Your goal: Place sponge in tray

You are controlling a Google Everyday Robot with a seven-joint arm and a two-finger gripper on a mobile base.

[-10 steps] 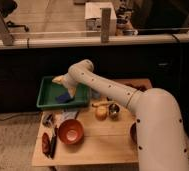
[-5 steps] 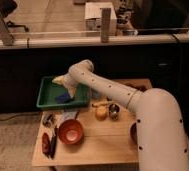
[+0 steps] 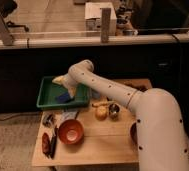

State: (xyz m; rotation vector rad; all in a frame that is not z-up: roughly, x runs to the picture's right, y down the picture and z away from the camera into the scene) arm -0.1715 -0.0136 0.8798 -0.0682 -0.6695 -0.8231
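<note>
Over the green tray (image 3: 48,95), at the back left of the wooden table (image 3: 98,145), the gripper (image 3: 68,91) is held at the end of the white arm (image 3: 113,90), which is stretched in from the lower right. Its yellowish end is seen above the tray's middle. It is open, and nothing is grasped.

1 small blue sponge (image 3: 64,97) is seen inside the tray, just below the gripper and toward the tray's right half; contact between the 2 cannot be judged.

Nearer the front of the table, 1 round red-orange bowl (image 3: 70,131) is set, close to the tray's front rim. To its right, 1 yellowish round fruit (image 3: 101,112) is placed beside a small dark cup (image 3: 114,110). Dark utensils (image 3: 49,142) are laid at the left edge of the table, beside the bowl.
</note>
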